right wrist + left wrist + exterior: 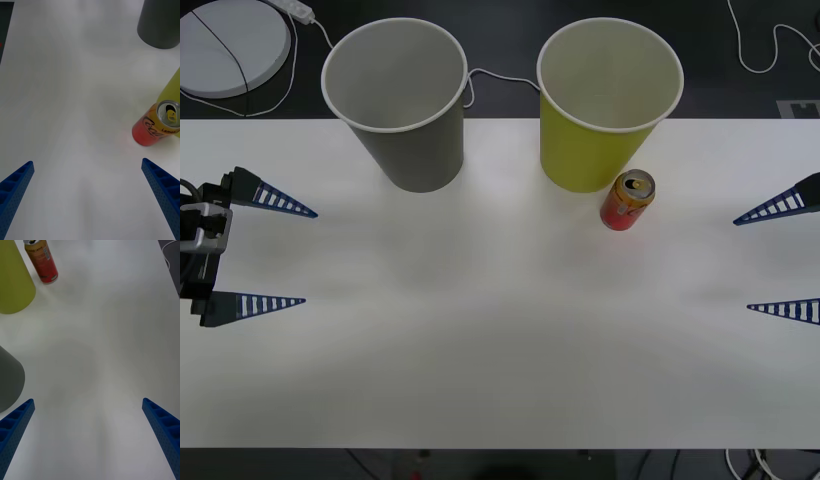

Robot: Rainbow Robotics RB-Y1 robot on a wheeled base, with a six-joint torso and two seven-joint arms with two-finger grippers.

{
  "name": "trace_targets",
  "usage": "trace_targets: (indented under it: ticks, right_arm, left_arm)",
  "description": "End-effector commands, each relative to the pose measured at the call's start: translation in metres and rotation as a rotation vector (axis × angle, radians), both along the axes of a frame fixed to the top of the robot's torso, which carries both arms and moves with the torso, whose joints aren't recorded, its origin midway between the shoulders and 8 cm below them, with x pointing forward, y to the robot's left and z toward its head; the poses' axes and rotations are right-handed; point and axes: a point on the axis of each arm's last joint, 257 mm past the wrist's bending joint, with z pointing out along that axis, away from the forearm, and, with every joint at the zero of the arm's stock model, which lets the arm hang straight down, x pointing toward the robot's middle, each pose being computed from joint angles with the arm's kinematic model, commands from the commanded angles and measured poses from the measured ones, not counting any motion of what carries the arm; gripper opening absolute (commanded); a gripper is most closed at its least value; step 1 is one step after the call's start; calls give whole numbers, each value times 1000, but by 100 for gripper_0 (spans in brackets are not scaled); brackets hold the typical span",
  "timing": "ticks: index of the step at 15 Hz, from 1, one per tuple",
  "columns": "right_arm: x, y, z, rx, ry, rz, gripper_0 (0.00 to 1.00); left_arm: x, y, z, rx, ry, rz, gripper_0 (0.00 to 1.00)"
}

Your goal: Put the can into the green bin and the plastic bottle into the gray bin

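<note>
Nearest you, both tools hang high at the sides of the white worktop (500, 340). Your left tool (310, 256) is at the left edge, fingers spread wide and holding nothing. Your right tool (742, 264) is at the right edge, equally wide apart and empty.

Farther in stands the can (626, 200), upright on the worktop and just beside the base of the green bin (608, 100), on its right-hand side; whether the two touch you cannot tell. The gray bin (395, 100) stands to the left of the green one, well apart from the can. Both bins are upright and look empty.

By the look of it, neither part of the task has begun; the can comes first. Your right tool is the nearer one. The next move calls for bringing it in toward the can with the fingers straddling the body, taking care not to nudge the green bin.

Beyond the worktop is a dark floor with white cables (770, 45) and a round pale disc (230, 45) at far left.
</note>
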Motion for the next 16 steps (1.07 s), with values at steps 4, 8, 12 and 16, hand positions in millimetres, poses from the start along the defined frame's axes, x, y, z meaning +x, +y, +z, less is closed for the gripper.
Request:
trace_targets:
  ticks: [4, 8, 12, 16]
  right_arm:
    - [-5, 0, -6, 14, 19, -5, 100]
    - [-8, 5, 2, 33, 11, 9, 100]
    - [-10, 6, 1, 65, 22, -16, 100]
    - [-12, 10, -1, 107, 9, -128, 100]
  left_arm:
    - [0, 0, 0, 0, 0, 0, 100]
    - [0, 0, 0, 0, 0, 0, 100]
    - [0, 0, 0, 0, 0, 0, 100]
    - [0, 0, 0, 0, 0, 0, 100]
